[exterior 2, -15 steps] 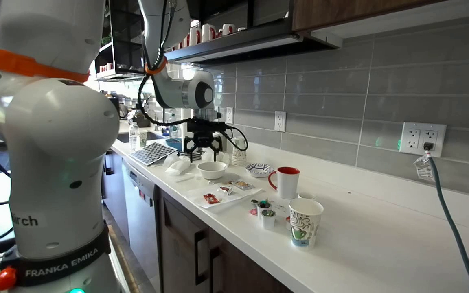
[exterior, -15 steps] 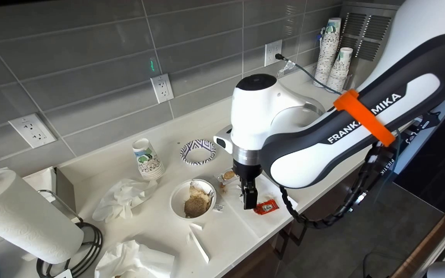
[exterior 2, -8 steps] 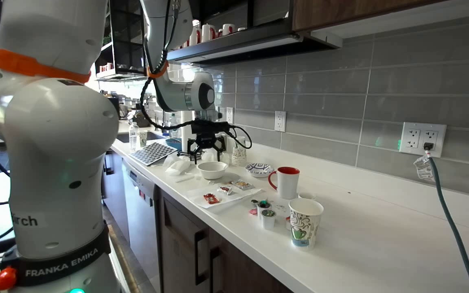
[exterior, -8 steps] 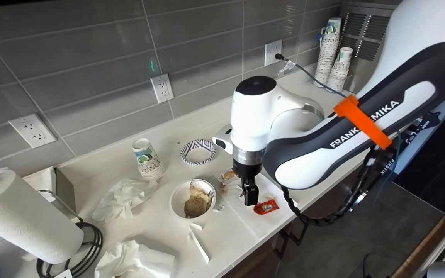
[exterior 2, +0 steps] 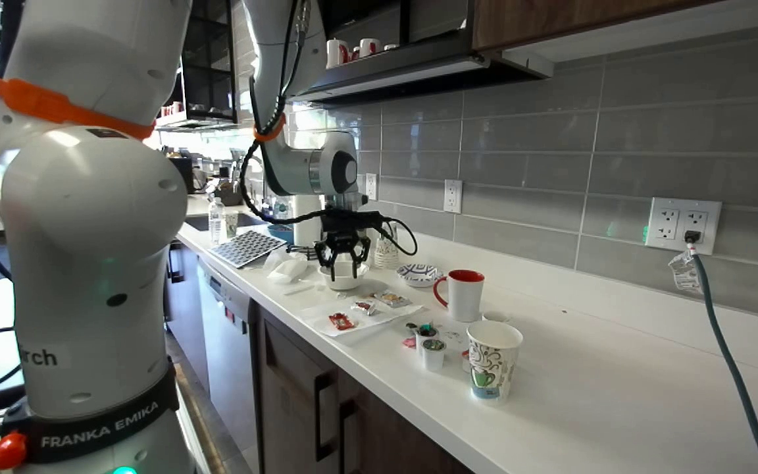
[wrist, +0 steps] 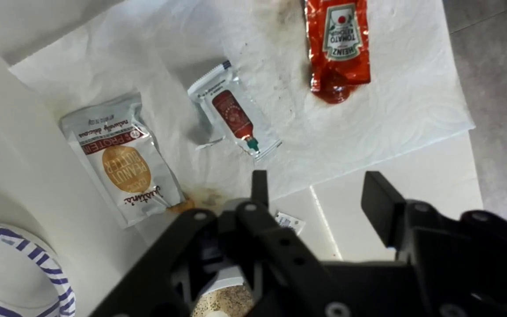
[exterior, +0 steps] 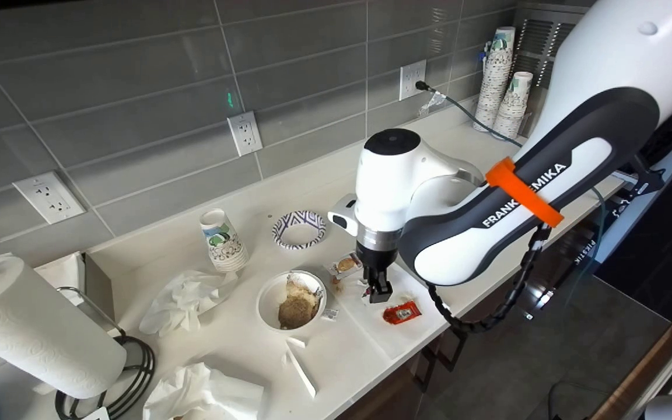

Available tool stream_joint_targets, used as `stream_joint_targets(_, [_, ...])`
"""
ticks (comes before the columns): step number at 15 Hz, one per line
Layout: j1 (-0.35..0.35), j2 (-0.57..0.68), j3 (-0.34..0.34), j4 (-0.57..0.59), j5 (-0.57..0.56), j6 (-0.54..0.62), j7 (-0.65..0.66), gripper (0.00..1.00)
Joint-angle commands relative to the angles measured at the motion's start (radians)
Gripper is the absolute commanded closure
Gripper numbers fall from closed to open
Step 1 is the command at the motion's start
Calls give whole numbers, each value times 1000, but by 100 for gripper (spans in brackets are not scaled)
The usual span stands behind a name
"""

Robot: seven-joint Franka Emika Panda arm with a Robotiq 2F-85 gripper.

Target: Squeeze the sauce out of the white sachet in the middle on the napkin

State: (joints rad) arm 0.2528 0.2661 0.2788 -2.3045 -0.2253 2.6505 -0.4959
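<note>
The white sachet (wrist: 240, 114) with a red bottle print lies in the middle of the napkin (wrist: 394, 110), a flat white sheet. It also shows in an exterior view (exterior 2: 364, 307). A torn red ketchup packet (wrist: 341, 39) with sauce at its end lies on one side of it. A peanut butter packet (wrist: 126, 169) lies on the other side, at the napkin's edge. My gripper (wrist: 317, 187) is partly open and empty, pointing down above the counter. In an exterior view the gripper (exterior: 380, 294) hides most of the sachet. The gripper also shows in an exterior view (exterior 2: 344, 272).
A white bowl (exterior: 263, 306) with brown and pale contents stands beside the napkin. A patterned paper bowl (exterior: 280, 233), stacked cups (exterior: 225, 248) and crumpled paper (exterior: 187, 300) are nearby. A red and white mug (exterior 2: 464, 299), paper cup (exterior 2: 494, 368) and small cups (exterior 2: 433, 354) stand beyond.
The arm has moved, and the gripper has shifted right and down in one exterior view, hardly at all in another. The gap between its fingertips looks narrower. The packets have not moved.
</note>
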Motion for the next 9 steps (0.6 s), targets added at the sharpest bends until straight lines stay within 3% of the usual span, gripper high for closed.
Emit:
stream_joint_targets(1, [-14,38,-6,8,-48,38,-11,73])
stream_joint_targets(4, [-12,63,-17,16,-84,51,3,96])
stream_joint_targets(5, [-11,69,-21,17,-94,59,9,99])
stream_joint_targets(9, [-3,99,-39,26,-128,91,33,100])
